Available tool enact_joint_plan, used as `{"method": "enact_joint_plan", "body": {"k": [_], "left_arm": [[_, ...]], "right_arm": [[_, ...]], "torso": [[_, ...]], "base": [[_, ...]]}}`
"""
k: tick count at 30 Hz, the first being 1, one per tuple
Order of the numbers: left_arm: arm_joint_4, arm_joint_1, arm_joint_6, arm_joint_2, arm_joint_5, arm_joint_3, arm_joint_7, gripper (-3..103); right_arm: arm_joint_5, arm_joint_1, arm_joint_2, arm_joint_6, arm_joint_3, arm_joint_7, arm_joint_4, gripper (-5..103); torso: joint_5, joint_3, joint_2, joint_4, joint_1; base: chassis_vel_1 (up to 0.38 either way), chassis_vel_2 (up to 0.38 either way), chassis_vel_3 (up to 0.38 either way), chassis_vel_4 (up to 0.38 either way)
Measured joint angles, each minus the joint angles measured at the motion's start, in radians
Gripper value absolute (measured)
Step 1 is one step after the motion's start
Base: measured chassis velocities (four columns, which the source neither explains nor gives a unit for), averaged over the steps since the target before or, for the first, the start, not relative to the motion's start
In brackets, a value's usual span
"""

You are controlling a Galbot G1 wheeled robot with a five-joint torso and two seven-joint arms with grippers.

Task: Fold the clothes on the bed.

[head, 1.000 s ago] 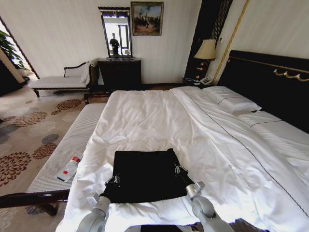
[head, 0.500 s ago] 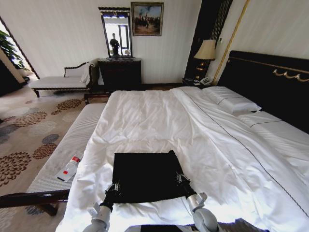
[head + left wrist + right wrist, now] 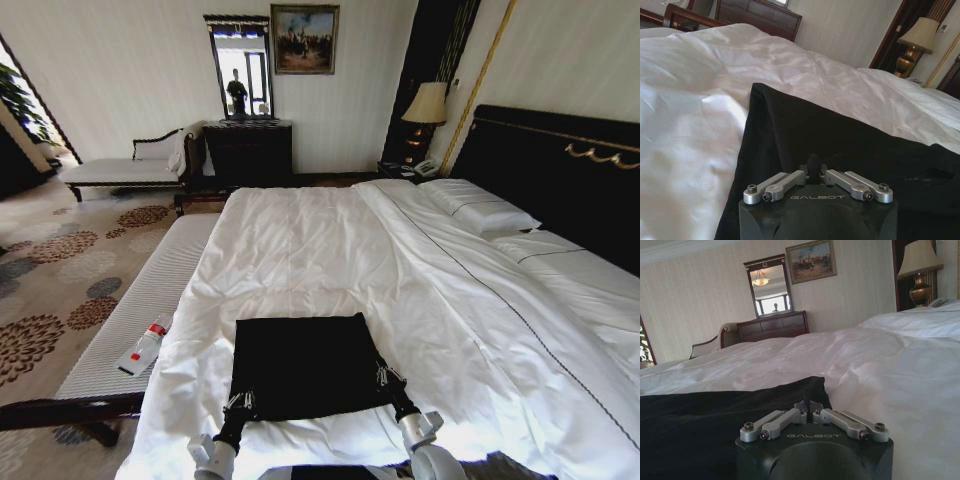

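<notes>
One bed (image 3: 330, 240) is seen, and one black T-shirt (image 3: 305, 365) is laid on it. Two pillows (image 3: 478, 208) are counted by the headboard. Two grippers are seen, the left (image 3: 240, 402) and the right (image 3: 388, 376). One bench (image 3: 145, 300) is set alongside, with one bottle (image 3: 145, 345) laid on it. One lamp (image 3: 427, 105), one mirror (image 3: 240, 68) and one painting (image 3: 304, 38) are counted.

T-shirt (image 3: 305, 365) on the bed's (image 3: 330, 250) near end

Bench (image 3: 150, 300) lies left of it, pillows (image 3: 480, 210) far right.
</notes>
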Motion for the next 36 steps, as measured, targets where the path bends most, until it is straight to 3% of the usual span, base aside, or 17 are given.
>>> {"method": "enact_joint_plan", "body": {"k": [17,19,20,24,25,27,30,31,33,35,36], "left_arm": [[0.005,0.03,0.011,-0.009,0.045,-0.041,-0.005,-1],[0.005,0.033,0.016,-0.015,0.054,-0.043,-0.009,4],[0.001,0.037,0.021,-0.018,0.054,-0.043,-0.011,4],[-0.019,0.051,0.029,-0.019,0.05,-0.06,-0.015,20],[-0.019,0.051,0.029,-0.019,0.05,-0.06,-0.015,20],[-0.026,0.059,0.029,-0.012,0.049,-0.074,-0.018,32],[-0.045,0.085,0.023,-0.003,0.054,-0.097,-0.016,43],[-0.045,0.085,0.023,-0.003,0.054,-0.097,-0.016,43],[-0.06,0.101,0.017,-0.001,0.053,-0.118,-0.012,54],[-0.073,0.102,0.017,-0.002,0.031,-0.147,-0.01,64],[-0.073,0.102,0.017,-0.002,0.031,-0.147,-0.01,64]], "right_arm": [[-0.048,-0.026,0.023,0.012,-0.021,-0.017,-0.012,1],[-0.049,-0.029,0.021,0.012,-0.021,-0.023,-0.013,-2],[-0.049,-0.032,0.019,0.014,-0.02,-0.027,-0.014,3],[-0.046,-0.051,0.014,0.022,-0.013,-0.033,-0.006,19],[-0.046,-0.051,0.014,0.022,-0.013,-0.033,-0.006,19],[-0.043,-0.062,0.011,0.029,-0.008,-0.034,0.003,25],[-0.037,-0.09,0.01,0.046,0.007,-0.037,0.027,41],[-0.037,-0.09,0.01,0.046,0.007,-0.037,0.027,41],[-0.02,-0.114,0.014,0.056,0.025,-0.043,0.048,52],[-0.003,-0.129,0.019,0.058,0.046,-0.047,0.069,58],[-0.003,-0.129,0.019,0.058,0.046,-0.047,0.069,58]], "torso": [[0.0,0.0,0.0,0.0002,0.0],[0.0,0.0,0.0,0.0001,0.0],[0.0,0.0,0.0,0.0002,0.0],[0.0002,0.0,0.0,0.0001,0.0],[0.0002,0.0,0.0,0.0001,0.0],[0.0001,0.0,0.0,0.0001,0.0],[0.0001,0.0,0.0,0.0001,0.0],[0.0001,0.0,0.0,0.0001,0.0],[0.0001,0.0,0.0,0.0001,0.0],[0.0002,0.0,0.0,0.0,0.0],[0.0002,0.0,0.0,0.0,0.0]], "base": [[0.0,0.0,0.0,0.0],[0.0,0.0,0.0,0.0],[0.0,0.0,0.0,0.0],[0.0,0.0,0.0,0.0],[0.0,0.0,0.0,0.0],[0.0,0.0,0.0,0.0],[0.0,0.0,0.0,0.0],[0.0,0.0,0.0,0.0],[0.0,0.0,0.0,0.0],[0.0,0.0,0.0,0.0],[0.0,0.0,0.0,0.0]]}}
